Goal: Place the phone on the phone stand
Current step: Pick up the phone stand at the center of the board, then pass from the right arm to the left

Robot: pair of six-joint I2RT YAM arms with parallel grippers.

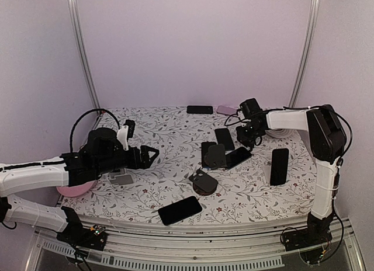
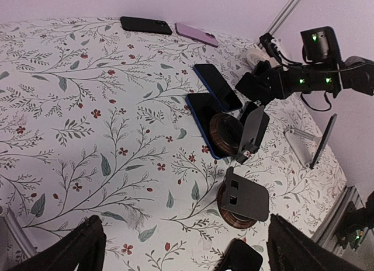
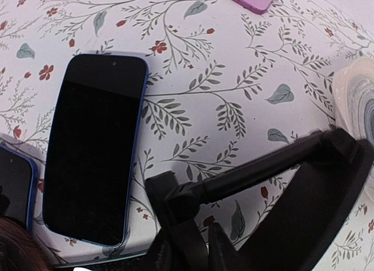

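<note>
Left pincer (image 1: 153, 156) gapes wide at mid-left, holding nothing. Right pincer (image 1: 253, 140) hovers upper right, beside a blue-edged black phone (image 3: 93, 148) — whether it grips anything, I cannot tell.

Looks like a robotics lab test cell, not a home: plain pale walls (image 1: 193, 43) w/ aluminium uprights (image 1: 83, 49) box in a floral-topped desk (image 1: 158, 195). Two white-and-black robot arms (image 1: 35, 172) are bolted to a slotted metal rail (image 1: 175, 260) at its near edge, w/ loose cables (image 1: 79, 122). Several phones (image 1: 180, 210) & phone stands (image 1: 203, 181) are spread over it, mostly right of centre, like a set-up layout
</note>
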